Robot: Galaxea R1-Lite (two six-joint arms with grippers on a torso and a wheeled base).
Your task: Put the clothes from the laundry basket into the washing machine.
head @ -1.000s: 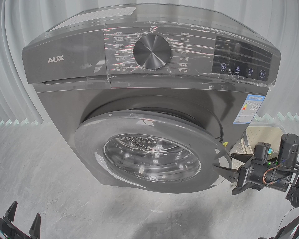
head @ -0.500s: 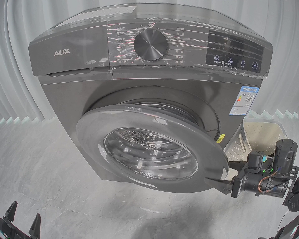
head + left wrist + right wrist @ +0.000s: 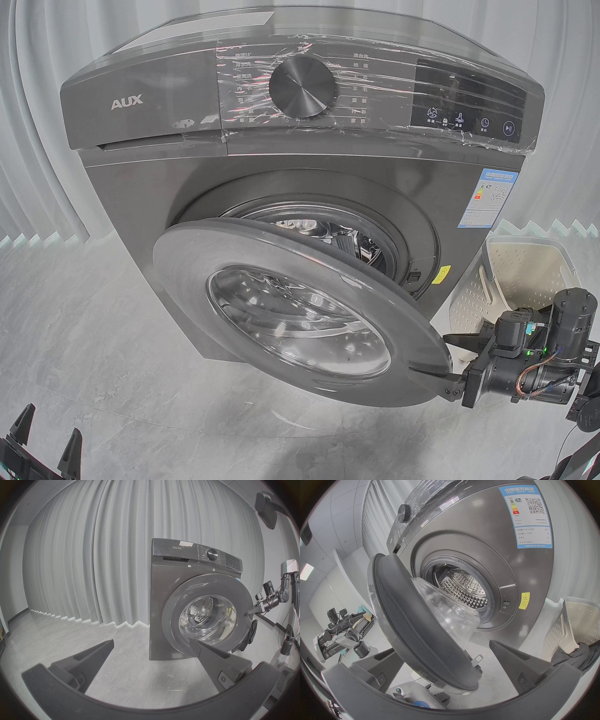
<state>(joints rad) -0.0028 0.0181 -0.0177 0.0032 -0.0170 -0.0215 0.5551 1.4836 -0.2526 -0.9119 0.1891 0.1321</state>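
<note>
The grey washing machine point(image 3: 300, 106) stands ahead with its round door point(image 3: 294, 312) swung partly out, so the steel drum point(image 3: 325, 228) shows behind it. My right gripper point(image 3: 431, 356) is open at the door's free edge, one finger on either side of the rim point(image 3: 434, 667). The cream laundry basket point(image 3: 531, 269) sits on the floor to the machine's right, and dark clothes point(image 3: 581, 656) hang over its rim. My left gripper point(image 3: 52, 420) is open and holds nothing, low at the near left, far from the machine.
Pale pleated curtains point(image 3: 93, 567) line the wall behind the machine. Grey tiled floor point(image 3: 94, 350) lies open to the left and in front of the door. The basket stands close against the machine's right side.
The door has swung further open, uncovering the drum. My right gripper has moved with the door's edge, down and a little left. The head camera has shifted slightly. The left gripper has stayed put.
</note>
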